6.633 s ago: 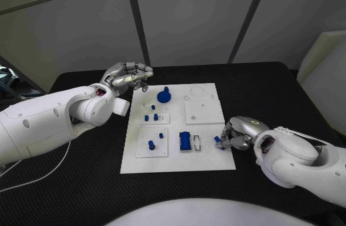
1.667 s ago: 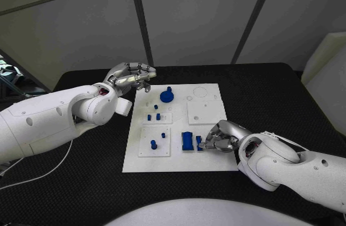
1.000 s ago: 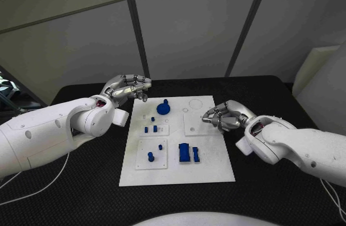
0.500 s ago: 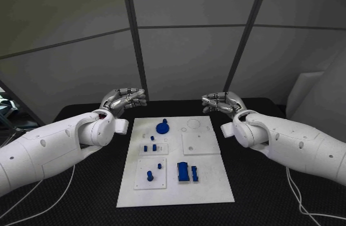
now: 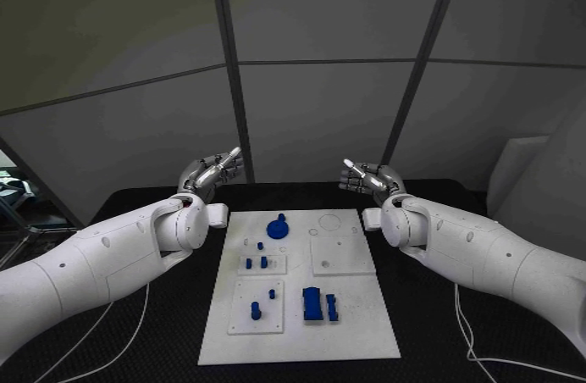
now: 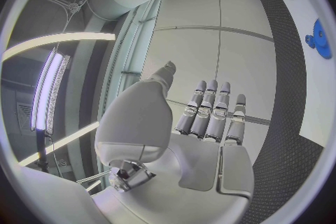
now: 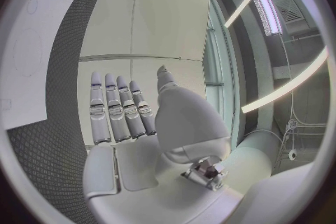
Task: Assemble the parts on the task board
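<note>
The white task board [image 5: 299,332] lies in the middle of the black table. On it are a round blue part [image 5: 277,228], small blue pegs [image 5: 254,262] on a sub-plate, two more pegs [image 5: 256,310] nearer me, and a blue block [image 5: 312,303] with a slim blue piece [image 5: 331,307] right beside it. My left hand [image 5: 210,176] and right hand [image 5: 370,178] are raised beyond the board's far end, fingers straight, holding nothing. The left wrist view shows my left hand [image 6: 210,119] flat and the round part [image 6: 318,45]. In the right wrist view my right hand [image 7: 120,109] is flat too.
One plain white sub-plate sits on the board's right half, with round outlines [image 5: 331,223] at its far end. Black table [image 5: 476,315] surrounds the board. A grey panelled wall [image 5: 317,103] stands behind the table. A thin cable [image 5: 470,349] lies at the right.
My right hand has let go of the slim blue piece beside the block and moved to the far side. Both hands have straightened their curled fingers. The camera has tilted up.
</note>
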Motion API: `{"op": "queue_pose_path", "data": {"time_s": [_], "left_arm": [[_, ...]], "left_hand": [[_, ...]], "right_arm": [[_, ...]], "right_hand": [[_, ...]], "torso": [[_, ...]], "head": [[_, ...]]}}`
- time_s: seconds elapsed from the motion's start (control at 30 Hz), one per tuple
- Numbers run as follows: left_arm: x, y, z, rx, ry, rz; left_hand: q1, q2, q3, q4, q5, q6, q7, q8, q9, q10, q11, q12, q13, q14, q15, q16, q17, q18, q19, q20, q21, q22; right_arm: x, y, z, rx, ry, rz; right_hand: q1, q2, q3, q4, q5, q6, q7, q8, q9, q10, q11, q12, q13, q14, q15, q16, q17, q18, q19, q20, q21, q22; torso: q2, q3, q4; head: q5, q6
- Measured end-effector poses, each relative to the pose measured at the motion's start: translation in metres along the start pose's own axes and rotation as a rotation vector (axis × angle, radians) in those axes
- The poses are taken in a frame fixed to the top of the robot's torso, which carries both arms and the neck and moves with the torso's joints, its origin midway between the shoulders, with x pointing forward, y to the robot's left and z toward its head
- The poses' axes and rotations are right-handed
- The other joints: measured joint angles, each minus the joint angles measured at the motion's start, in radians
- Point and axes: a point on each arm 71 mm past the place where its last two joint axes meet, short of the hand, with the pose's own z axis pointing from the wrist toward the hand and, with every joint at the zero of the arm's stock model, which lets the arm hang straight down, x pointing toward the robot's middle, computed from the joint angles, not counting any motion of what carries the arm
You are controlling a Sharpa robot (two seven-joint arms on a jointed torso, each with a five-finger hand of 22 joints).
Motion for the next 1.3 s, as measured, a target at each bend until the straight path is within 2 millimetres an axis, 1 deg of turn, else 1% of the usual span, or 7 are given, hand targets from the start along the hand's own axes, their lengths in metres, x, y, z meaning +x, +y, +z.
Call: {"op": "queue_pose_path", "data": {"time_s": [0.27, 0.33, 0.53, 0.57, 0.6, 0.83, 1.3], "left_arm": [[0.014, 0.008, -0.017, -0.029, 0.028, 0.002], [0.019, 0.010, -0.025, -0.037, 0.033, 0.008], [0.042, 0.022, -0.060, -0.074, 0.041, 0.044], [0.045, 0.023, -0.065, -0.077, 0.039, 0.052], [0.047, 0.024, -0.070, -0.078, 0.036, 0.060], [0.056, 0.024, -0.092, -0.069, -0.005, 0.123], [0.055, 0.021, -0.095, -0.041, -0.056, 0.178]], "left_hand": [[-0.334, 0.067, -0.056, -0.062, -0.068, -0.209, -0.045, -0.044, -0.032, -0.215, -0.042, -0.066, -0.030, -0.200, -0.044, -0.030, -0.032, -0.001, -0.095, -0.077, -0.018, -0.095], [-0.409, 0.075, -0.069, -0.075, -0.078, -0.256, -0.055, -0.068, -0.035, -0.263, -0.051, -0.078, -0.034, -0.245, -0.054, -0.030, -0.035, -0.055, -0.118, -0.093, -0.025, -0.116], [-0.578, 0.087, -0.094, -0.099, -0.091, -0.359, -0.105, -0.105, -0.039, -0.371, -0.106, -0.089, -0.038, -0.346, -0.104, -0.035, -0.039, -0.055, -0.166, -0.133, -0.024, -0.164], [-0.600, 0.088, -0.096, -0.102, -0.091, -0.374, -0.112, -0.108, -0.039, -0.386, -0.111, -0.092, -0.038, -0.360, -0.111, -0.035, -0.040, -0.069, -0.172, -0.139, -0.025, -0.171], [-0.625, 0.089, -0.101, -0.103, -0.091, -0.389, -0.120, -0.110, -0.040, -0.401, -0.118, -0.092, -0.038, -0.374, -0.118, -0.035, -0.040, -0.132, -0.181, -0.142, -0.024, -0.177], [-0.770, 0.092, -0.164, -0.106, -0.095, -0.481, -0.148, -0.120, -0.041, -0.495, -0.139, -0.097, -0.040, -0.461, -0.145, -0.035, -0.042, -0.131, -0.227, -0.189, -0.024, -0.218], [-0.953, 0.094, -0.185, -0.110, -0.098, -0.593, -0.160, -0.123, -0.042, -0.612, -0.148, -0.097, -0.040, -0.570, -0.156, -0.035, -0.042, -0.132, -0.322, -0.257, -0.024, -0.312]], "right_arm": [[0.006, 0.000, -0.012, 0.005, 0.025, 0.001], [0.011, 0.002, -0.018, 0.003, 0.038, 0.003], [0.021, 0.002, -0.047, 0.004, 0.049, 0.001], [0.023, 0.003, -0.052, 0.003, 0.048, 0.001], [0.025, 0.004, -0.057, 0.002, 0.047, 0.001], [0.036, 0.009, -0.093, -0.008, 0.025, -0.005], [0.037, 0.015, -0.112, -0.030, -0.049, -0.029]], "right_hand": [[-0.352, -0.066, 0.039, -0.055, -0.047, -0.220, -0.049, -0.029, -0.047, -0.255, -0.043, -0.037, -0.064, -0.256, -0.038, -0.029, -0.040, -0.040, -0.240, -0.064, -0.033, -0.073], [-0.422, -0.076, 0.049, -0.073, -0.056, -0.264, -0.059, -0.032, -0.056, -0.306, -0.052, -0.044, -0.075, -0.308, -0.058, -0.029, -0.049, -0.040, -0.288, -0.076, -0.036, -0.087], [-0.599, -0.092, 0.100, -0.105, -0.094, -0.374, -0.088, -0.035, -0.093, -0.434, -0.099, -0.048, -0.093, -0.437, -0.102, -0.034, -0.103, -0.057, -0.408, -0.108, -0.040, -0.124], [-0.627, -0.094, 0.107, -0.106, -0.105, -0.392, -0.099, -0.035, -0.105, -0.454, -0.108, -0.048, -0.095, -0.457, -0.107, -0.034, -0.109, -0.070, -0.428, -0.113, -0.040, -0.130], [-0.652, -0.095, 0.112, -0.108, -0.114, -0.405, -0.112, -0.035, -0.114, -0.472, -0.115, -0.048, -0.096, -0.475, -0.110, -0.034, -0.114, -0.071, -0.444, -0.119, -0.040, -0.135], [-0.810, -0.100, 0.126, -0.117, -0.149, -0.506, -0.157, -0.039, -0.152, -0.587, -0.142, -0.048, -0.101, -0.591, -0.123, -0.038, -0.133, -0.096, -0.549, -0.176, -0.040, -0.171], [-1.002, -0.102, 0.134, -0.120, -0.164, -0.627, -0.175, -0.039, -0.165, -0.726, -0.152, -0.052, -0.102, -0.731, -0.128, -0.038, -0.139, -0.149, -0.682, -0.222, -0.040, -0.250]], "torso": [[-0.022, 0.0081, 0.0134], [-0.027, 0.0098, 0.0165], [-0.032, 0.0116, 0.0196], [-0.032, 0.0117, 0.0198], [-0.032, 0.0118, 0.0200], [-0.033, 0.0120, 0.0206], [-0.033, 0.0121, 0.0207]], "head": [[0.014, 0.011], [0.016, 0.012], [0.017, 0.013], [0.017, 0.013], [0.017, 0.013], [0.017, 0.013], [0.017, 0.013]]}}
